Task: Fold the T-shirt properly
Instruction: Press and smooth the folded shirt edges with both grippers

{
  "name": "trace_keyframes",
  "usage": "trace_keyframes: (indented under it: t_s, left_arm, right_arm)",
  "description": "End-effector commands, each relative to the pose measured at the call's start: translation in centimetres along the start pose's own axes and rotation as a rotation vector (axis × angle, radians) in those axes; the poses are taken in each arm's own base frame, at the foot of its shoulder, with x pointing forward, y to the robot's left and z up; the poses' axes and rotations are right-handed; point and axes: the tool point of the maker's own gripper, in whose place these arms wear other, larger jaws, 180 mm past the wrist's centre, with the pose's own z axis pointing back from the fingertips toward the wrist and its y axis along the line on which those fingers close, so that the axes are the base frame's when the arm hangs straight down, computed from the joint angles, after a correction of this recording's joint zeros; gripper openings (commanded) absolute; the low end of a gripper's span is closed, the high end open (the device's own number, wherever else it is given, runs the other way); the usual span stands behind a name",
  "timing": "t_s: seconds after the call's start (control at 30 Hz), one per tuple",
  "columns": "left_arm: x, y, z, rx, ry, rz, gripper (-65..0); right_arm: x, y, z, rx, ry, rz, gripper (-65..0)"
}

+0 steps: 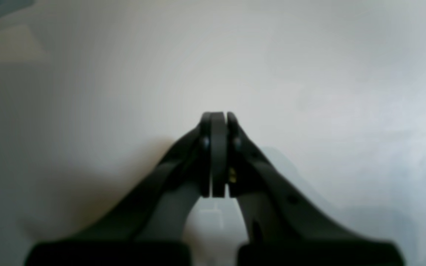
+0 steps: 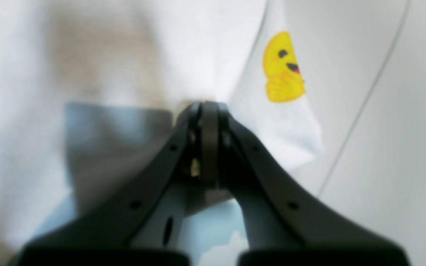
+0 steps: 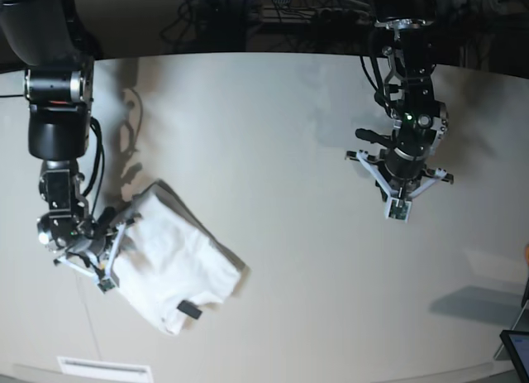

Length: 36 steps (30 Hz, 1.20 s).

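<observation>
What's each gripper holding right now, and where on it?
Nothing is held. The left gripper is shut on air above the bare table. The right gripper is shut too, tips over the folded T-shirt at its edge, with no cloth between them.

Both arms apart, left pincer (image 1: 218, 117) and right pincer (image 2: 209, 107) closed.

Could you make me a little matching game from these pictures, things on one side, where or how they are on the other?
Things:
1. T-shirt
2. left gripper
3. right gripper
4. smiley print

States:
A. shut, over bare table, nothing held
B. yellow, on a sleeve
C. white bundle on the table
D. shut, at the bundle's edge

Pairs: 1-C, 2-A, 3-D, 4-B
</observation>
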Motion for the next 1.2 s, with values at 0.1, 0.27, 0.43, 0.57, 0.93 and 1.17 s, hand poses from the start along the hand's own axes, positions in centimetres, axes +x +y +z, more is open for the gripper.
trace_keyframes:
  t_s: [0.1, 0.27, 0.43, 0.57, 0.93, 1.17]
  left_arm:
    - [1.7, 0.6, -0.3, 0.01, -0.044, 0.002, -65.0]
    - [2.6, 0.0, -0.5, -0.002, -0.062, -0.008, -65.0]
    - [3.9, -1.9, -1.0, -0.046, -0.081, -0.043, -65.0]
    - [4.7, -3.7, -1.9, -0.094, -0.083, -0.063, -65.0]
    - [7.9, -9.0, -2.4, -0.201, -0.137, -0.01, -65.0]
    - [14.7, -17.5, 0.8, -0.384, -0.401, -0.073, -65.0]
  right_arm:
    - [-4.7, -1.1, 1.6, -0.072, 0.17, 0.05, -64.7]
    - [-7.3, -2.5, 5.0, -0.16, 0.21, 0.023, -64.7]
    - [-8.5, -1.9, 8.0, -0.212, 0.241, 0.06, -64.7]
    - [-8.8, -0.5, 10.2, -0.235, 0.253, 0.076, -64.7]
    - [-8.0, 0.4, 13.9, -0.292, 0.235, 0.098, -64.7]
    - [-4.8, -0.7, 14.6, -0.335, 0.101, 0.13, -64.7]
